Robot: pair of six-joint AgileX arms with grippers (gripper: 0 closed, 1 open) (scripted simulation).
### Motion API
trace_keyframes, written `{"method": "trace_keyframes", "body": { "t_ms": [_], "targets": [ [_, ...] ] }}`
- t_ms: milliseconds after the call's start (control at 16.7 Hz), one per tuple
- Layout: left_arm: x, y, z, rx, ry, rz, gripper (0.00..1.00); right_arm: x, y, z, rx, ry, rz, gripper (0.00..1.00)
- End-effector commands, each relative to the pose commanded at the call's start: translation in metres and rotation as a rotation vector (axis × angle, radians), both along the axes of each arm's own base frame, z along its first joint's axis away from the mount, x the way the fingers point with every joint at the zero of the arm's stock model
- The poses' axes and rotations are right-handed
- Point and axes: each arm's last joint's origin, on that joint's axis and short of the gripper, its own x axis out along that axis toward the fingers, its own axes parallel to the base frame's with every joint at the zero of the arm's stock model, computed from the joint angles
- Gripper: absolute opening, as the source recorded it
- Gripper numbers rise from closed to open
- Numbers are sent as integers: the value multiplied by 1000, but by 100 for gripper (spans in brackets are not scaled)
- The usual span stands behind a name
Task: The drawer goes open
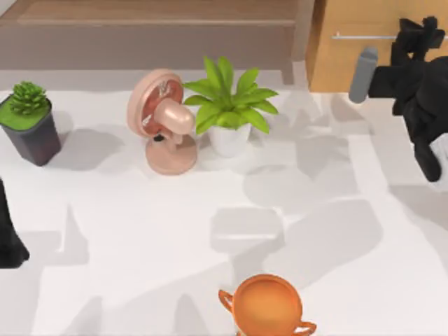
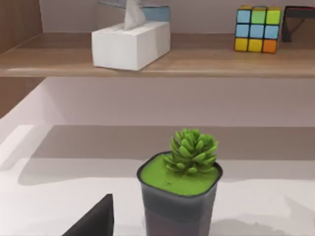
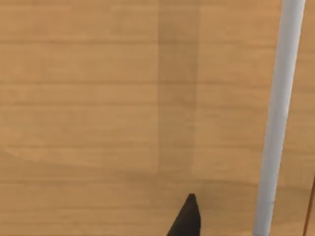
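- At about 1 o'clock in the top view, at the back right of the table, is the drawer point(image 1: 364, 49). Its front is light orange-brown wood with a thin silver handle point(image 1: 364, 36) running across it.
- The right gripper point(image 1: 418, 38) is up against the drawer front, at the right end of the handle. I cannot tell how its fingers stand.
- In the right wrist view the drawer front point(image 3: 123, 98) is very close, and the handle point(image 3: 278, 118) shows as a pale bar. One dark fingertip point(image 3: 187, 219) pokes in at the bottom, well to the left of the bar.
- No gap shows between the drawer front and its frame, so the drawer looks shut.
- The left arm point(image 1: 8, 234) rests at 9 o'clock, at the left edge of the table. Its fingers are hidden, so I cannot tell their state.
- At 10 o'clock stands a small succulent point(image 1: 28, 98) in a dark pot point(image 1: 33, 136).
- Near 12 o'clock a pink fan point(image 1: 162, 119) stands just beside a leafy plant point(image 1: 227, 101) in a white pot point(image 1: 229, 140).
- At 6 o'clock, at the near edge, sits an orange cup point(image 1: 267, 304) with two handles.
- Along the back, from 10 to 12 o'clock, runs a brown shelf point(image 1: 154, 21).
- In the left wrist view a tissue box point(image 2: 130, 44) and a colour cube point(image 2: 257, 29) sit on the shelf, well apart.
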Motion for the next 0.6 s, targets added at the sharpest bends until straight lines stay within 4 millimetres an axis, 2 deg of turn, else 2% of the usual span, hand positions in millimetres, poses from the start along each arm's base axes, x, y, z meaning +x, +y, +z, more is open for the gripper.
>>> {"method": "trace_keyframes", "body": {
  "t_ms": [240,600],
  "targets": [
    [0,0,0,0,0,0,100,0,0,0,0,0,0,2],
    [0,0,0,0,0,0,100,0,0,0,0,0,0,0]
  ]
}}
